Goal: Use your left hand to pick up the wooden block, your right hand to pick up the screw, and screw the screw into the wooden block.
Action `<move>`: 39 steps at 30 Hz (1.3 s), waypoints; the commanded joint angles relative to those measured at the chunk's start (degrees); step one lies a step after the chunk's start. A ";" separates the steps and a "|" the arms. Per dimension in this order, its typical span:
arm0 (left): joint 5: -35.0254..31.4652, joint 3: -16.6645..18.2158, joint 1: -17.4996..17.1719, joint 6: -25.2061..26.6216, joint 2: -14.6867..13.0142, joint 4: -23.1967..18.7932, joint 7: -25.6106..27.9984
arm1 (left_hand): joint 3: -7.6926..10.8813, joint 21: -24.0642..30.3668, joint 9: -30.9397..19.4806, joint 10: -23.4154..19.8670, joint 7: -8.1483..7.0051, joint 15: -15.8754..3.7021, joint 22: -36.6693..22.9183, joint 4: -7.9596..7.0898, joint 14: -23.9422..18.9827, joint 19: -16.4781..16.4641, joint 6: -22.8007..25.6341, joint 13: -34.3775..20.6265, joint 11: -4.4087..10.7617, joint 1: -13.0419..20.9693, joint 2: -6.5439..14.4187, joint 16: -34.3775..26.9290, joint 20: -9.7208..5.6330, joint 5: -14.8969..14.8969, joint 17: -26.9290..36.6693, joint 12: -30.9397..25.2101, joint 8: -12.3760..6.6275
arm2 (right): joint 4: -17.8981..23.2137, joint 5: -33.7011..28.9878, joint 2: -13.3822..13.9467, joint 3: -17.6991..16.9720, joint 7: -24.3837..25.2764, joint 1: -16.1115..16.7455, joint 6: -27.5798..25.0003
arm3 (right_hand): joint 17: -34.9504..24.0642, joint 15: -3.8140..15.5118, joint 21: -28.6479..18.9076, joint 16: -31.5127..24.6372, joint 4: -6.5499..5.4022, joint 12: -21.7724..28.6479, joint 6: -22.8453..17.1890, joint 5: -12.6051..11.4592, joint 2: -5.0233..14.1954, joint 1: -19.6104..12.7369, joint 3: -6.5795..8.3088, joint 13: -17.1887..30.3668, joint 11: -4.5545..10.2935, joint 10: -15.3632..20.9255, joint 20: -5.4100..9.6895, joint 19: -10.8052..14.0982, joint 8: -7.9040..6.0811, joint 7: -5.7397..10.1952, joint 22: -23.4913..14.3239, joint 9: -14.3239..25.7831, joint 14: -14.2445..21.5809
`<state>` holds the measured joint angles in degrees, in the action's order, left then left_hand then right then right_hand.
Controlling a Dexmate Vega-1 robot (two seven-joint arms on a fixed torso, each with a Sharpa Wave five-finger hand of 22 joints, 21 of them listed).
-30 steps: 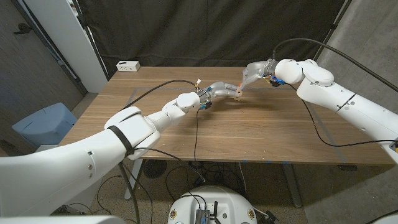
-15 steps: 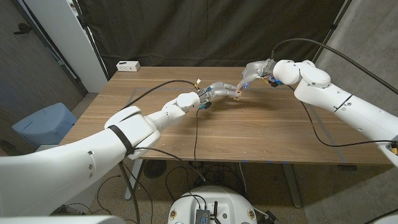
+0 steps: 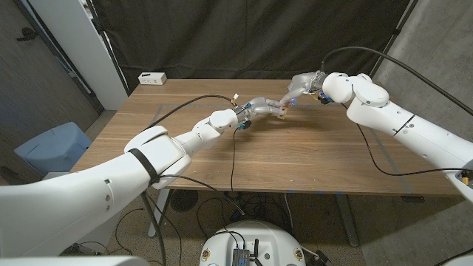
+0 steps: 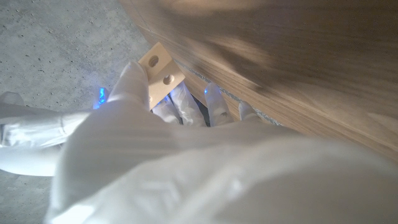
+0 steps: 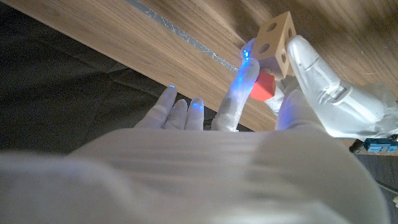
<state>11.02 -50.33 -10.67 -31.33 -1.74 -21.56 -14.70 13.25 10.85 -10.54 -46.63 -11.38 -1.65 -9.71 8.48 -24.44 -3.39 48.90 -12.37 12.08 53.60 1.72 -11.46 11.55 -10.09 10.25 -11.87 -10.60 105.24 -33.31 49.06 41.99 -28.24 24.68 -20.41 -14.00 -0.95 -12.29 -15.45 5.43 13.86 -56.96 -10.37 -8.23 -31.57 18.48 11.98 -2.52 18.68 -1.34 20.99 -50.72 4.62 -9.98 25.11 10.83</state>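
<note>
My left hand holds the small pale wooden block above the far middle of the table. The left wrist view shows the block with two round holes, standing up between my fingers. My right hand is up against the block from the right. In the right wrist view it pinches the red-headed screw between its fingers, and the screw's head sits just under the block. A finger of the left hand lies along the block's side. The screw's shaft is hidden.
A white box sits at the table's far left corner. A black cable runs from my left wrist across the wooden table and over its front edge. A blue bin stands on the floor at the left.
My right arm has shifted slightly left, closing in on the block. The left hand and the block have stayed in place.
</note>
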 commanded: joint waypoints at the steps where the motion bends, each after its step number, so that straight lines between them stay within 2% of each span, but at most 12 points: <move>1: -0.03 0.13 -0.33 -0.83 -0.15 -0.18 -0.11 | 0.02 0.22 -0.23 0.04 -0.12 -0.04 -0.32 -0.21 -0.08 -0.30 0.50 -0.19 0.00 0.11 0.55 -0.15 0.20 -0.28 0.12 -0.11 -0.34 | 1.30 -0.80 0.73 0.09 -2.04 -0.05 -0.84 | -0.16 -1.37 0.67 0.63 -0.30 -0.78 4.71 -0.25 -0.05 2.00 -1.00 0.09 -1.61 -0.72 -0.52 -1.28 0.49 -0.33 -0.34 1.35 -0.71; 2: -0.05 0.14 -0.35 -0.91 -0.16 -0.20 -0.09 | 0.02 0.22 -0.23 0.07 -0.14 -0.03 -0.32 -0.21 -0.09 -0.30 0.49 -0.19 0.00 0.11 0.55 -0.15 0.20 -0.28 0.12 -0.10 -0.34 | 1.50 -0.77 0.84 -0.03 -2.22 0.00 -0.96 | -0.19 -1.79 0.80 0.79 -0.31 -1.13 6.36 -0.32 0.00 2.41 -1.20 0.12 -2.29 -1.31 -0.73 -1.70 0.73 -0.37 -0.34 1.69 -0.96; 4: -0.07 0.17 -0.38 -1.01 -0.18 -0.23 -0.12 | 0.02 0.22 -0.23 0.16 -0.12 -0.06 -0.32 -0.20 -0.11 -0.30 0.49 -0.19 0.01 0.13 0.55 -0.16 0.22 -0.28 0.12 -0.06 -0.33 | 2.00 -0.87 1.15 -0.25 -2.39 0.15 -1.16 | -0.22 -2.10 0.87 0.95 -0.29 -1.36 8.16 -0.39 0.07 2.73 -1.36 0.14 -2.38 -1.69 -0.91 -2.00 1.09 -0.68 -0.33 1.92 -1.23; 6: -0.11 0.19 -0.42 -1.18 -0.22 -0.26 -0.14 | 0.02 0.20 -0.23 0.07 -0.14 -0.02 -0.32 -0.20 -0.08 -0.25 0.51 -0.19 0.02 0.13 0.56 -0.15 0.20 -0.29 0.11 -0.11 -0.34 | 2.37 -0.65 1.45 -0.48 -3.05 0.12 -1.23 | -0.26 -2.58 0.97 1.21 -0.22 -1.72 10.29 -0.46 0.15 3.04 -1.52 0.19 -3.16 -2.44 -1.19 -2.44 1.67 -1.11 -0.33 1.91 -1.72; 14: -0.12 0.40 -0.74 -1.90 -0.33 -0.46 -0.35 | 0.02 0.20 -0.23 0.06 -0.11 -0.02 -0.33 -0.18 -0.09 -0.27 0.57 -0.18 -0.03 0.16 0.52 -0.14 0.22 -0.29 0.10 -0.10 -0.37 | 4.46 -0.82 2.81 -1.41 -4.28 0.79 -2.08 | -0.40 -3.60 1.20 1.93 0.19 -2.59 16.45 -0.61 0.28 3.60 -1.89 0.48 -3.54 -5.18 -1.67 -3.96 3.23 -2.58 -0.32 1.99 -3.12; 21: -0.31 0.52 -1.02 -2.72 -0.50 -0.73 -0.47 | 0.02 0.20 -0.23 0.05 0.04 0.12 -0.33 -0.21 -0.02 -0.29 0.49 -0.17 0.00 0.14 0.59 -0.13 0.29 -0.29 0.12 -0.11 -0.33 | 5.59 -0.77 3.44 -2.00 -4.95 1.22 -2.35 | -0.46 -4.00 1.26 2.23 0.47 -2.69 19.01 -0.68 0.43 3.63 -1.91 0.70 -3.74 -6.25 -1.86 -4.65 3.88 -3.13 -0.31 1.88 -3.77; 23: -0.35 0.59 -1.15 -3.04 -0.58 -0.86 -0.49 | 0.02 0.20 -0.23 0.05 0.02 0.07 -0.33 -0.21 -0.08 -0.29 0.49 -0.17 0.00 0.14 0.58 -0.15 0.30 -0.29 0.12 -0.11 -0.34 | 5.92 -0.55 3.65 -2.31 -4.90 1.44 -2.25 | -0.47 -4.23 1.27 2.38 0.71 -2.77 20.51 -0.75 0.58 3.43 -1.81 0.81 -3.76 -6.94 -2.00 -5.00 4.57 -3.38 -0.30 1.37 -4.06; 25: -0.39 0.68 -1.28 -3.38 -0.69 -1.01 -0.51 | 0.01 0.20 -0.23 0.04 -0.11 0.00 -0.33 -0.21 -0.08 -0.29 0.42 -0.17 0.01 0.13 0.56 -0.15 0.28 -0.28 0.11 -0.11 -0.30 | 6.00 0.35 3.89 -2.78 -5.09 1.54 -1.61 | -0.44 -4.48 1.26 2.58 0.98 -2.76 21.28 -0.81 0.76 3.03 -1.61 0.88 -3.91 -7.23 -1.99 -5.19 4.94 -3.80 -0.30 1.03 -4.48; 27: -0.50 0.73 -1.41 -3.77 -0.82 -1.19 -0.50 | 0.00 0.21 -0.23 0.11 -0.16 0.03 -0.33 -0.20 -0.09 -0.31 0.43 -0.16 -0.01 0.13 0.53 -0.15 0.25 -0.28 0.11 -0.08 -0.31 | 6.13 1.14 4.14 -3.21 -5.15 1.67 -1.05 | -0.29 -4.77 1.32 2.85 1.69 -2.87 23.35 -0.93 1.01 1.92 -1.11 1.00 -4.03 -8.29 -2.44 -5.83 6.00 -3.49 -0.29 0.29 -4.96; 29: -0.48 0.89 -1.62 -4.14 -0.93 -1.41 -0.51 | 0.00 0.19 -0.23 0.06 -0.18 0.01 -0.33 -0.18 -0.06 -0.28 0.39 -0.16 -0.01 0.16 0.51 -0.13 0.23 -0.28 0.10 -0.10 -0.29 | 6.35 1.84 4.43 -3.68 -4.79 2.00 -0.43 | -0.24 -4.86 1.37 2.99 1.97 -2.95 24.03 -0.95 1.28 1.40 -0.81 1.06 -4.17 -8.90 -2.54 -6.21 6.43 -3.54 -0.28 -0.09 -5.26; 35: -0.69 1.16 -2.08 -4.98 -1.32 -2.05 -0.56 | 0.00 0.18 -0.23 0.04 -0.26 -0.03 -0.33 -0.16 -0.09 -0.26 0.43 -0.15 0.01 0.19 0.50 -0.14 0.22 -0.28 0.10 -0.11 -0.31 | 7.08 3.88 5.13 -4.83 -4.53 2.66 0.86 | 0.14 -5.18 1.18 3.35 3.06 -2.82 28.73 -0.71 2.41 -0.94 0.69 1.27 -4.55 -10.56 -2.61 -6.68 9.41 -3.78 -0.26 -1.95 -6.00; 39: -0.85 1.34 -2.42 -5.28 -1.66 -2.66 -0.64 | 0.02 0.18 -0.23 0.07 -0.24 -0.02 -0.33 -0.14 -0.07 -0.27 0.49 -0.15 0.03 0.24 0.52 -0.13 0.22 -0.29 0.10 -0.09 -0.34 | 7.32 5.26 5.38 -5.18 -5.03 2.69 1.70 | 0.36 -5.42 1.21 3.58 3.56 -2.88 30.18 -0.96 2.71 -2.10 1.43 1.34 -4.75 -11.71 -2.75 -7.08 10.65 -4.03 -0.24 -2.85 -6.52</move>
<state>10.53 -49.43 -12.35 -35.41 -2.74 -23.12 -15.17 13.23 10.85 -10.54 -46.63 -11.50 -1.65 -9.71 8.49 -24.44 -3.39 49.02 -12.37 12.08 53.60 1.72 -11.47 11.56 -10.09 10.24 -11.87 -10.61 111.54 -31.13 53.45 38.25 -32.86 26.73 -20.79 -13.59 -6.02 -11.01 -12.07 8.68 11.00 -27.62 -11.04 -5.45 -32.50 19.29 13.20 -7.25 7.68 -3.94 14.27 -40.70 0.67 -9.98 22.63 4.84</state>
